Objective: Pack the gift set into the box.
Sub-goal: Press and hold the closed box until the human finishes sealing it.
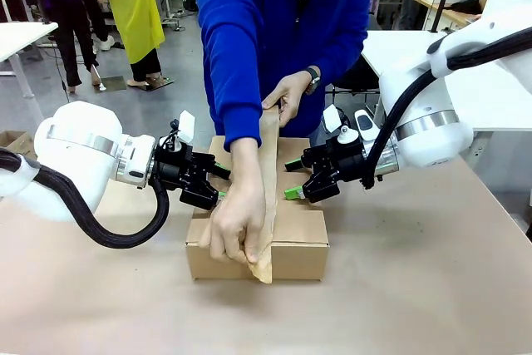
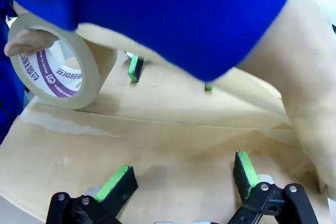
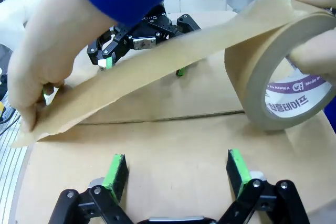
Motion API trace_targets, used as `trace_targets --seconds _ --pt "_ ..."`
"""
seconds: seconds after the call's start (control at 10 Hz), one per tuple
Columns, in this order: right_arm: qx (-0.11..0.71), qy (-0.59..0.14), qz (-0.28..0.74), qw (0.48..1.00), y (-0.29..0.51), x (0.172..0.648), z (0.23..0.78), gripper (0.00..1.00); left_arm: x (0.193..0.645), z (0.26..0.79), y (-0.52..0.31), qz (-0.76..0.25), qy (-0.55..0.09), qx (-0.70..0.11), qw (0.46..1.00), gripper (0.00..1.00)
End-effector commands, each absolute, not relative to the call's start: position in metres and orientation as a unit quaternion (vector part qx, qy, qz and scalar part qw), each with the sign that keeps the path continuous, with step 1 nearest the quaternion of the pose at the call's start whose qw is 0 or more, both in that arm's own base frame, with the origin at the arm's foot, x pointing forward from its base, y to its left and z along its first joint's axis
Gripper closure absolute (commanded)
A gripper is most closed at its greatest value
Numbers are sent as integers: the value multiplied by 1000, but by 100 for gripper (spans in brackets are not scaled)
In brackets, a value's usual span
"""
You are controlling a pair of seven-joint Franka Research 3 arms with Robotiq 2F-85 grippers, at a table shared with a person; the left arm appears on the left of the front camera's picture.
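- Two glossy white robot arms with rounded bulbous housings, the left arm (image 1: 79, 155) entering at 9 o'clock, the right arm (image 1: 432, 118) at 3 o'clock.
- Brushed silver ring around each wrist joint.
- Thick black ribbed cable hose (image 1: 91, 222) looped under the left arm; a similar black hose (image 1: 399, 106) arched over the right arm.
- Black angular two-finger left gripper (image 1: 212, 191) and matching right gripper (image 1: 297, 179), both with bright green pads (image 2: 118, 181) on the fingertips.
- Round silver screws on the black finger links (image 3: 71, 195).
- Person's bright blue long-sleeved top (image 1: 274, 31), with a dark wristwatch (image 1: 312, 79) at the cuff.
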State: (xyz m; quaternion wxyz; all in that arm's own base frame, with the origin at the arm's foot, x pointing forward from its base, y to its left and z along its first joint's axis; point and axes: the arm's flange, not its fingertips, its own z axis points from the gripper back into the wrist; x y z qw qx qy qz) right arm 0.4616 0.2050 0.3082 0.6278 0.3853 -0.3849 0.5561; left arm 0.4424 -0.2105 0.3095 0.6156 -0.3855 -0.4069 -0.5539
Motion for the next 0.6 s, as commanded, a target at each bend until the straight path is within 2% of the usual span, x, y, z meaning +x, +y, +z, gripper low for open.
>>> trace_targets --seconds 0.0,0.5 --pt "382 -385 560 627 205 461 306 0 441 307 -210 -554 -404 -384 618 0" --pt "382 -385 560 627 205 461 306 0 441 307 -210 -554 -404 -384 618 0"
